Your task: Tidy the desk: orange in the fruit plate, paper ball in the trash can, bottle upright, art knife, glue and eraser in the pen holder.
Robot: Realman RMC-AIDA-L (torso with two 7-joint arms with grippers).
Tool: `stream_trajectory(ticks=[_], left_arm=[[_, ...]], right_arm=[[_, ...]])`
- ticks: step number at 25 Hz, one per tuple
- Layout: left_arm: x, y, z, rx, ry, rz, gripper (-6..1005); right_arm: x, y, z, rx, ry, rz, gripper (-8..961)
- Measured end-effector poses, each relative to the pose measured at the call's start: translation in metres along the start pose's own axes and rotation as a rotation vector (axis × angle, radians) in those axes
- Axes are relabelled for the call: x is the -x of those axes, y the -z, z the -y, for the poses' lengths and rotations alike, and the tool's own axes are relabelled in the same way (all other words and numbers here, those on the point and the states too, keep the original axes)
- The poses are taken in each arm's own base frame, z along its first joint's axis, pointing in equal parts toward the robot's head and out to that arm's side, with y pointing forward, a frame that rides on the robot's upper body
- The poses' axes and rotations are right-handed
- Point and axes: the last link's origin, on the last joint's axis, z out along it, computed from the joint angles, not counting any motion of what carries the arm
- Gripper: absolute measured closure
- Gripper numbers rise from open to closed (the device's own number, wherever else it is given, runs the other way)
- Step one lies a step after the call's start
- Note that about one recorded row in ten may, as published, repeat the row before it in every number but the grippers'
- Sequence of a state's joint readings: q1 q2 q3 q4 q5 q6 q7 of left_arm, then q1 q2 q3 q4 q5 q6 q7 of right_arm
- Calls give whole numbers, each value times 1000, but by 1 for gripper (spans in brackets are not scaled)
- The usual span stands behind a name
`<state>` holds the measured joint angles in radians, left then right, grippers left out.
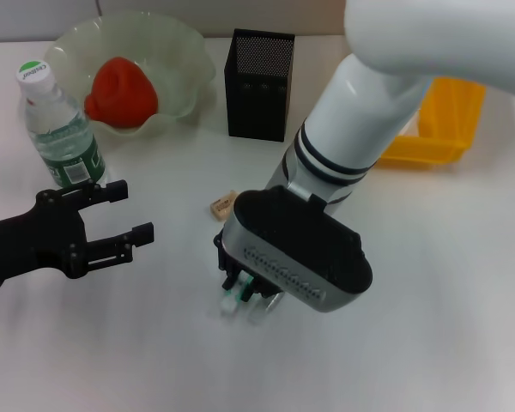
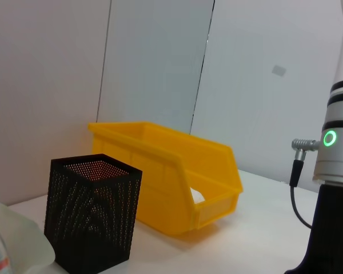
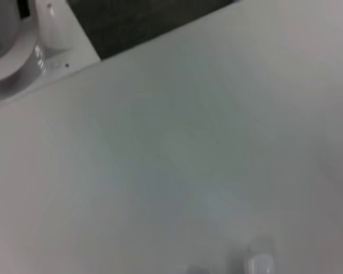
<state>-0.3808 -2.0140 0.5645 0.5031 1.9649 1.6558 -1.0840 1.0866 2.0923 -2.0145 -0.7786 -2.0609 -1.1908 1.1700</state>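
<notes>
The orange (image 1: pixel 120 93) lies in the pale green fruit plate (image 1: pixel 184 60) at the back left. The bottle (image 1: pixel 58 129) stands upright in front of the plate. The black mesh pen holder (image 1: pixel 260 83) (image 2: pixel 94 211) stands at the back centre, and the tan eraser (image 1: pixel 222 204) lies on the table before it. My right gripper (image 1: pixel 240 290) points down at the table over the green and white art knife (image 1: pixel 231 299), with a pale translucent piece beside it, perhaps the glue (image 1: pixel 262 306). My left gripper (image 1: pixel 130 212) hovers open near the bottle, holding nothing.
The yellow trash can (image 1: pixel 442 120) (image 2: pixel 171 177) stands at the back right, partly behind my right arm (image 1: pixel 360 120). A white lump (image 2: pixel 198 197) shows inside its low front; I cannot tell what it is. The right wrist view shows bare table and the robot's base (image 3: pixel 14 45).
</notes>
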Motion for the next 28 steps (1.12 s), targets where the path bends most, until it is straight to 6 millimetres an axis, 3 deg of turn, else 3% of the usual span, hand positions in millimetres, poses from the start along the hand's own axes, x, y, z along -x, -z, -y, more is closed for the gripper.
stream_trajectory(ticks=[8, 19, 28], left_arm=[[-1, 1, 0, 6, 2, -2, 212], [-1, 1, -1, 12, -3, -5, 213], [-1, 1, -1, 4, 0, -16, 212]], right_arm=[[-10, 20, -2, -48, -122, 70, 766], [-39, 56, -22, -231, -368, 194, 766], [-51, 66, -44, -417, -507, 318, 766]])
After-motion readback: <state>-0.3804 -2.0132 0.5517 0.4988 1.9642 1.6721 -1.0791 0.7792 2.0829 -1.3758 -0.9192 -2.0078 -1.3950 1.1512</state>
